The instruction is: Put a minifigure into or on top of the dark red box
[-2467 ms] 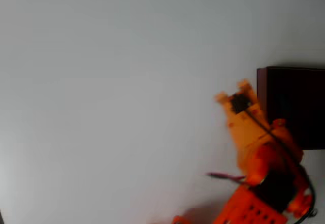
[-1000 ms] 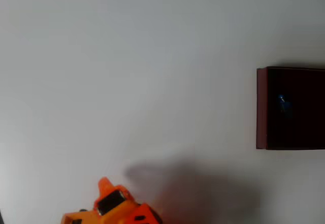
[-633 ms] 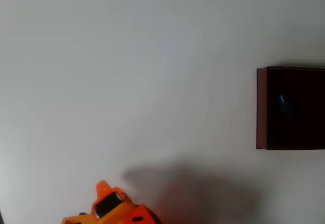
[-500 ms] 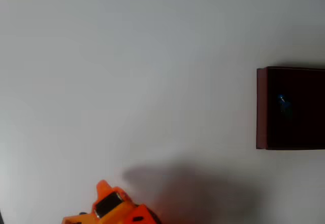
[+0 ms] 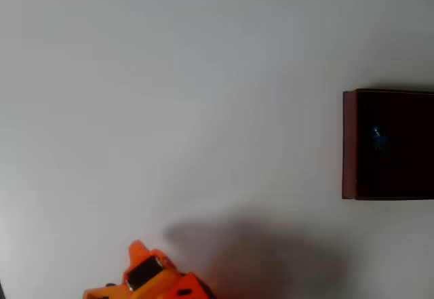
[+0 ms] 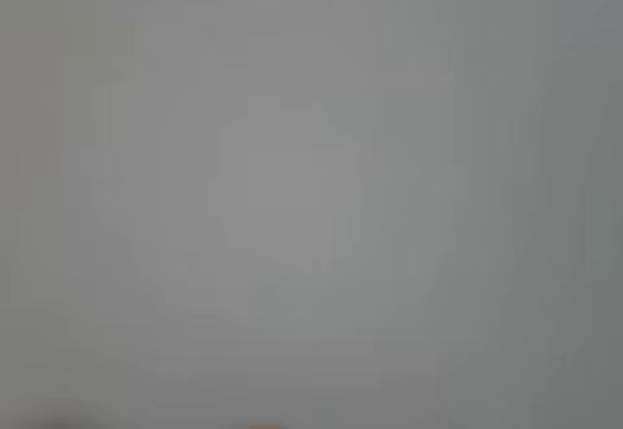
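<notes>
The minifigure [image 5: 377, 135] is seen inside the dark red box [image 5: 348, 143]; the tool [image 5: 139, 250] (opening unreadable) sits well apart.

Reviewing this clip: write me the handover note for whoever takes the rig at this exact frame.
End effector: at the bottom edge of the overhead view, far left of the box, holding nothing visible; open or shut cannot be told.
Minifigure: a small blue speck inside the dark red box, on its dark floor.
Done: the figure is in the box.
Left: nothing apparent on the white table; confirm the placement and park the arm.
</notes>
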### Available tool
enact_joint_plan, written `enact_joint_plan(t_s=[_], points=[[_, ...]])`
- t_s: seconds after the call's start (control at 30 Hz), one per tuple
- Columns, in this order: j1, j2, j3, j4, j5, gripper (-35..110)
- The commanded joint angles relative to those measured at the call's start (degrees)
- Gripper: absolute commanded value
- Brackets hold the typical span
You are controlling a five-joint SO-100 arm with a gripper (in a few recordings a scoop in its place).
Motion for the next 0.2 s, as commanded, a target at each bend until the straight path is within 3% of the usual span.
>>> enact_joint_plan(t_s=[0.0, 0.17], points=[[-0.53, 0.88, -0.09, 1.49, 0.88, 0], [-0.53, 0.88, -0.09, 1.49, 0.88, 0]])
